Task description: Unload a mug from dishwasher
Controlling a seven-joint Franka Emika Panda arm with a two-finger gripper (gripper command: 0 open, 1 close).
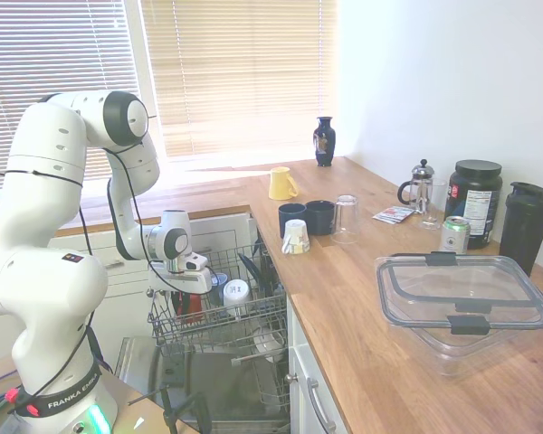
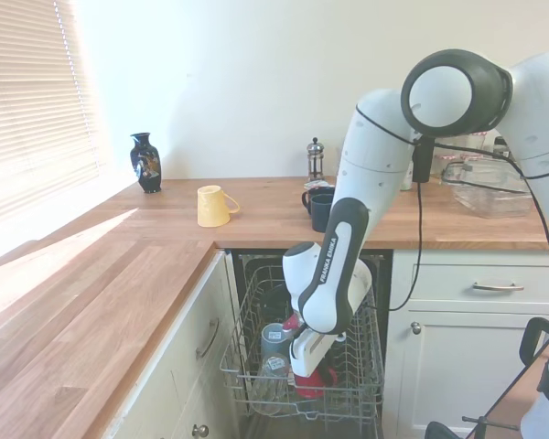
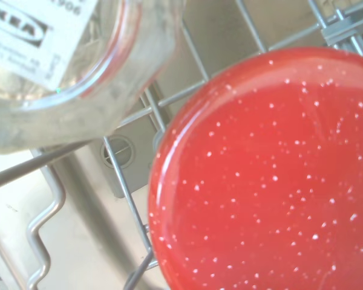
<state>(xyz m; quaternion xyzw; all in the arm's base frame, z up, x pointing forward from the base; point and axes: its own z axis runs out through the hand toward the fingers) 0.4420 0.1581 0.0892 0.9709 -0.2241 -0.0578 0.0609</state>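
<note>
The red mug (image 3: 272,175) stands upside down in the dishwasher's grey wire rack (image 1: 253,321), and its speckled red base fills most of the wrist view. From the second exterior view the mug (image 2: 322,382) shows just under my gripper (image 2: 304,366), near the rack's front right. In the first exterior view a bit of red, the mug (image 1: 191,309), peeks out below the gripper (image 1: 188,294). The gripper hangs low inside the rack (image 2: 247,366), right above or against the mug. The arm and wires hide how its jaws stand.
A glass jar (image 3: 78,60) with an IKEA label stands beside the mug, with other glasses (image 2: 274,340) further left in the rack. On the wooden counter are a yellow mug (image 1: 281,183), navy mugs (image 1: 306,217), a glass (image 1: 346,217) and a clear lidded container (image 1: 462,298).
</note>
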